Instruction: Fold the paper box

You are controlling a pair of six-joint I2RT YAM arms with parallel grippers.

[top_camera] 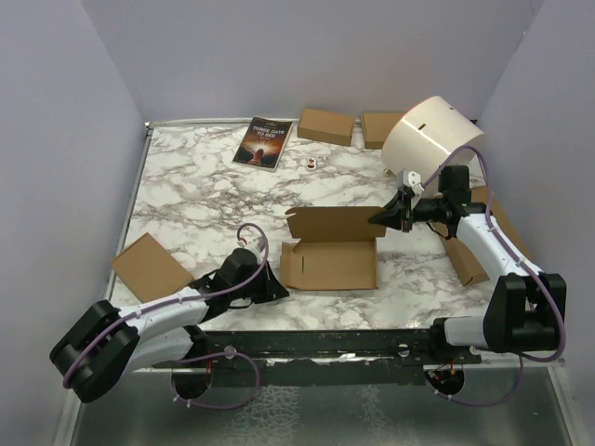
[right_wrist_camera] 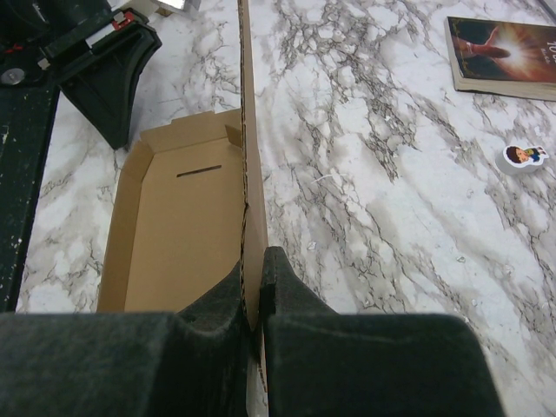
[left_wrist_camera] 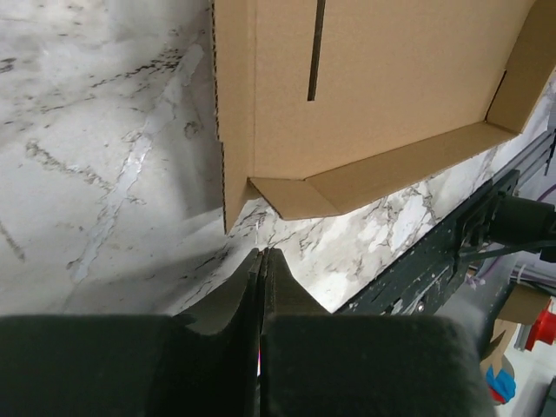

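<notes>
The paper box is a brown cardboard mailer lying open in the middle of the table, its lid panel standing up along the far side. My right gripper is shut on the right end of that lid; in the right wrist view the lid's edge runs upright between the fingers, with the box tray to its left. My left gripper is shut and empty, resting on the table just left of the box's near-left corner.
A book and a small sticker-like item lie at the back. Small brown boxes sit at the back, another at left. A white cylinder is behind the right arm. Flat cardboard lies right.
</notes>
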